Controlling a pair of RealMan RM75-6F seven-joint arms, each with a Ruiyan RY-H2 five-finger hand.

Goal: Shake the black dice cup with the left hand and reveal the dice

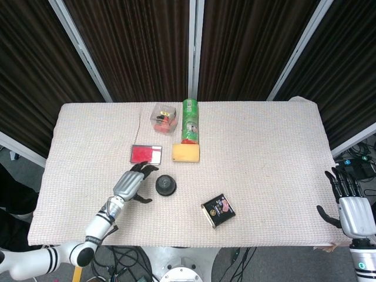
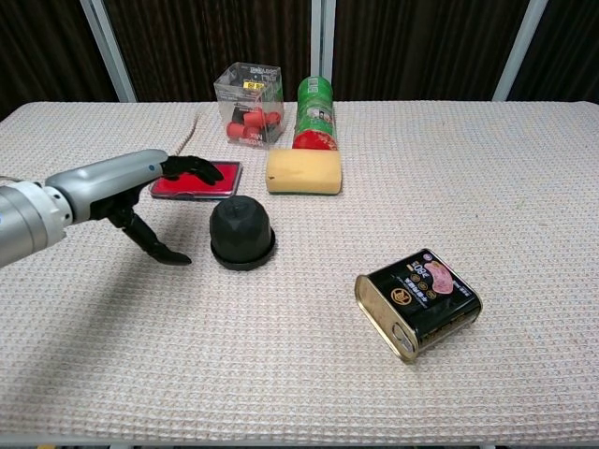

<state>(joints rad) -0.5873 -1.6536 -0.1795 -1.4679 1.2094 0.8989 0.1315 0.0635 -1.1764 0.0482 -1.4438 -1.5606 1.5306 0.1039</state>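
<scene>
The black dice cup [image 1: 165, 185] [image 2: 241, 232] stands mouth-down on its black base near the middle of the table. My left hand [image 1: 132, 183] [image 2: 140, 192] hovers just to its left, fingers spread and thumb low, holding nothing and clear of the cup. At the table's right front corner my right hand [image 1: 350, 208] hovers with its fingers apart and empty; the chest view does not show it. No dice are visible.
Behind the cup lie a red flat tin [image 2: 195, 179] and a yellow sponge [image 2: 303, 172]. Further back are a clear box of red pieces [image 2: 250, 92] and a green can [image 2: 315, 113]. A black food tin [image 2: 417, 301] lies to the front right.
</scene>
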